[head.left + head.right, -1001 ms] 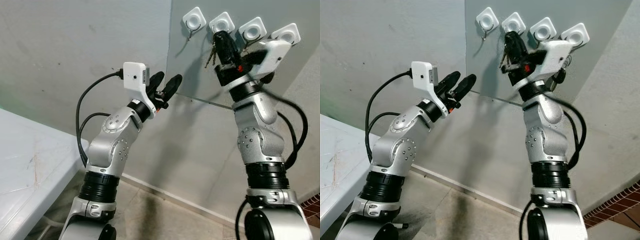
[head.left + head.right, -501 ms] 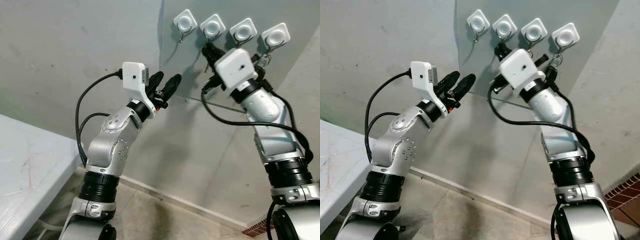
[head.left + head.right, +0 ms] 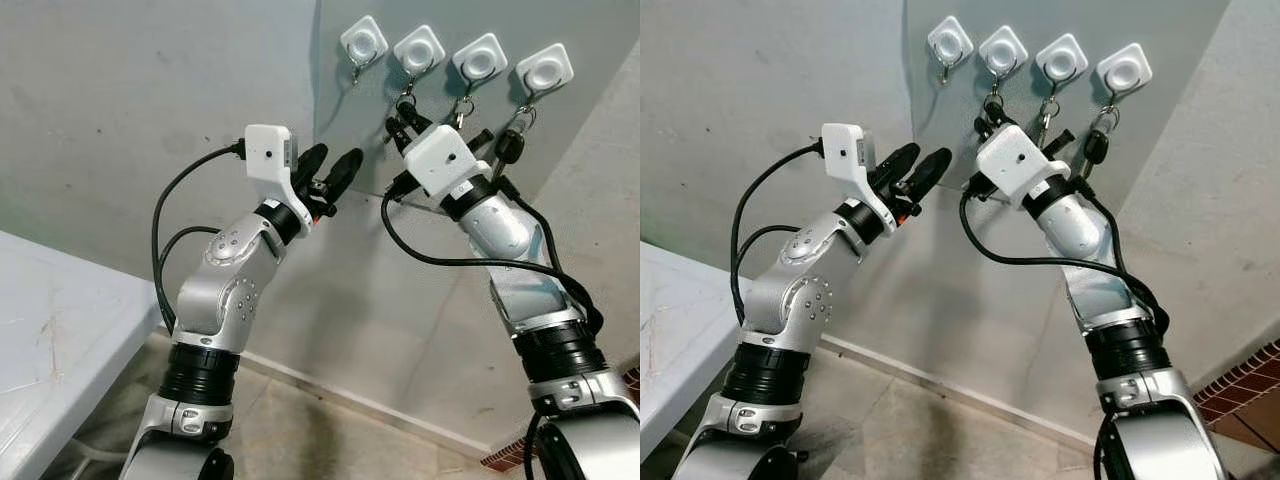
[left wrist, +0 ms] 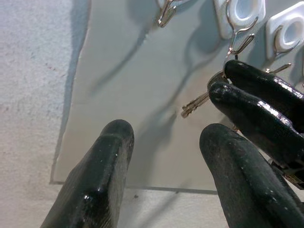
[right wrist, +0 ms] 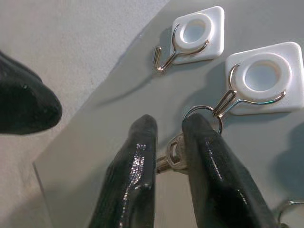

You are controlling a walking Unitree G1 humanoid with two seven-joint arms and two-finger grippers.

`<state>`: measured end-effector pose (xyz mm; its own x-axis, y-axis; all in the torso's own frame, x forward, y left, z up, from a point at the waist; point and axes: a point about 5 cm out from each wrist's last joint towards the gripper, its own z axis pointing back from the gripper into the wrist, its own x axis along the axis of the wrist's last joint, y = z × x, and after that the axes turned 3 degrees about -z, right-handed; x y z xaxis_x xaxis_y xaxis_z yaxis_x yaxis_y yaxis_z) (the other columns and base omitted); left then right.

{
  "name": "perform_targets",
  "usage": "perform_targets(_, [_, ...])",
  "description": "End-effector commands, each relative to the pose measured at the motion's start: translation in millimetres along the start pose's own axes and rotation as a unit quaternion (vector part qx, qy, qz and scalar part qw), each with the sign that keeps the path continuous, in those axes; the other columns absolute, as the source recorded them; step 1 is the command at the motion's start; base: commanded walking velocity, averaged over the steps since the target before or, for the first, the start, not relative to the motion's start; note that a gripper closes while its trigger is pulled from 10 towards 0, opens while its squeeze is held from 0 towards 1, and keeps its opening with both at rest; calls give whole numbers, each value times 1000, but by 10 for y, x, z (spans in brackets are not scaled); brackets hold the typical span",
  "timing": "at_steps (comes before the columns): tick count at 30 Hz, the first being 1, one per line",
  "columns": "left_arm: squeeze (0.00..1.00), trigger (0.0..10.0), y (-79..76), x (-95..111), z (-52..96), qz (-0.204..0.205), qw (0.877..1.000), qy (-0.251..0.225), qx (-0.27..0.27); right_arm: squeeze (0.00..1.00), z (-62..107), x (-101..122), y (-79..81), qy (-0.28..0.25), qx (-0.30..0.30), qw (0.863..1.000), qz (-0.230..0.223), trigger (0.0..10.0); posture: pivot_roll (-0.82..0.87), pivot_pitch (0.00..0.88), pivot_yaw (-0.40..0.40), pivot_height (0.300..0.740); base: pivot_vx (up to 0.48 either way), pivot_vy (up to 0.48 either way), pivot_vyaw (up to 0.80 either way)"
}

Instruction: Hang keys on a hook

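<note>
We note the right gripper (image 5: 166, 156) jaws close together with the silver metal keys (image 5: 172, 159) lying between them; whether they clamp or merely flank the keys we cannot tell. The thin silver key ring (image 5: 202, 114) sits just beyond the fingertips and appears threaded on the wire of the second white square wall hook (image 5: 262, 78). The keys' long axis runs from the ring across the fingers, away from the hook.

We judge the hanging nearly done: the coming move turns on the ring lying straight ahead of the jaws on the hook, so a release and straight withdrawal should leave it seated.

The left gripper (image 3: 328, 172), jaws apart and holding nothing, hovers farther from the hooks. The first white square wall hook (image 5: 194, 35) is bare. A pale bench (image 3: 60, 330) stands at lower left.
</note>
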<state>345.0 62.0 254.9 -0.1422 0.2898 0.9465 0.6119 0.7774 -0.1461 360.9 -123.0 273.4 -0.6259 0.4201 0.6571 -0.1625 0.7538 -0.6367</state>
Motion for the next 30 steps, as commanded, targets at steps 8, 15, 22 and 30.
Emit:
perform_targets(8, [0, 10000, -24, 22, 19, -1, 1000, -4, 1, 1000, 102, -154, 105, 8, -39, 984, -174, 10000, 51, 128, -13, 740, 0, 0, 0])
perform_targets(15, [0, 10000, -26, -15, 46, 1, 1000, -1, 9, 1000, 197, -125, 74, -47, -91, 951, -291, 10000, 51, 126, -12, 740, 0, 0, 0])
perform_targets(22, [0, 10000, -41, -31, 56, 3, 1000, 2, 9, 1000, 231, -26, 86, -102, -121, 926, -343, 10000, 54, 125, -9, 740, 0, 0, 0])
perform_targets(30, [0, 10000, -11, -104, 109, 0, 1000, 5, 26, 1000, 312, -110, 220, -79, -111, 916, -377, 10000, 57, 132, -8, 740, 0, 0, 0])
